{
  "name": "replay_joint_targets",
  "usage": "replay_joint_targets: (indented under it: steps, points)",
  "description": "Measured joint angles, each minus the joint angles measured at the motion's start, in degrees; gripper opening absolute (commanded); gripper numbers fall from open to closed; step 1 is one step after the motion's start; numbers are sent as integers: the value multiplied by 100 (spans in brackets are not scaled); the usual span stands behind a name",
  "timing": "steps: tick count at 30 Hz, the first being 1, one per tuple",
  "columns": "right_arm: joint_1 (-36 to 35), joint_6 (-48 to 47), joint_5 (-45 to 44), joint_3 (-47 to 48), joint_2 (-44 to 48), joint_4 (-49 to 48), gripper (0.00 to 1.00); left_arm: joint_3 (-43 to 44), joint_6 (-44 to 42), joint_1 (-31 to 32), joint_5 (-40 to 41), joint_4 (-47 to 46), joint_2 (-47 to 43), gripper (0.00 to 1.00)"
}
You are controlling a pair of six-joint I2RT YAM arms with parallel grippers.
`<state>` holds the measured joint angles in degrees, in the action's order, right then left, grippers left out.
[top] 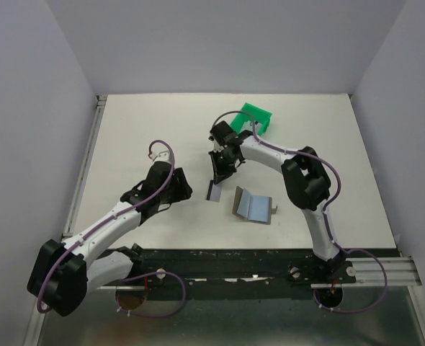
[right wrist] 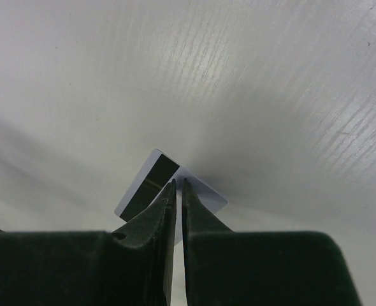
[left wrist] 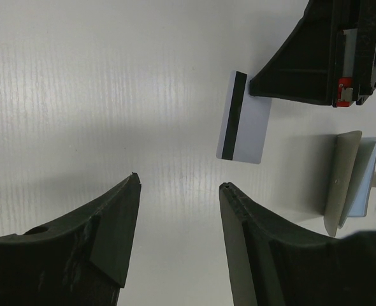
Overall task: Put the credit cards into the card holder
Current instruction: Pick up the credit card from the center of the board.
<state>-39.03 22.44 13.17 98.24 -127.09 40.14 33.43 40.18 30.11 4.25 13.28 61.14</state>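
Credit cards (left wrist: 242, 118): one seen.
Card holder (top: 252, 207): one, open.
Left jaws: wide.
Right jaws: narrow, covering card's edge; grip unclear.

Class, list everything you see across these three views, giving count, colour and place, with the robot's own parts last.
card: one, whitish with a dark stripe, mid-table, left of the holder.
holder: one, grey-brown, blue-grey inside, open, mid-table.
bin: one, green, far side.
table: one, white.
left arm: one, white and black, near left.
right arm: one, white and black, near right.
left gripper: one, black, open, over bare table.
right gripper: one, black, shut, tips at the card.
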Motion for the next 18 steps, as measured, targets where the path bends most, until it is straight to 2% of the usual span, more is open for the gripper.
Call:
replay_joint_targets:
  steps: [13, 18]
  points:
    - [-365, 63, 63, -1110, 643, -527, 17, -153, 26, 0, -11, -79, 177, 64]
    - [-461, 98, 66, -1290, 787, -529, 20, -157, 24, 0, -22, -101, 184, 64]
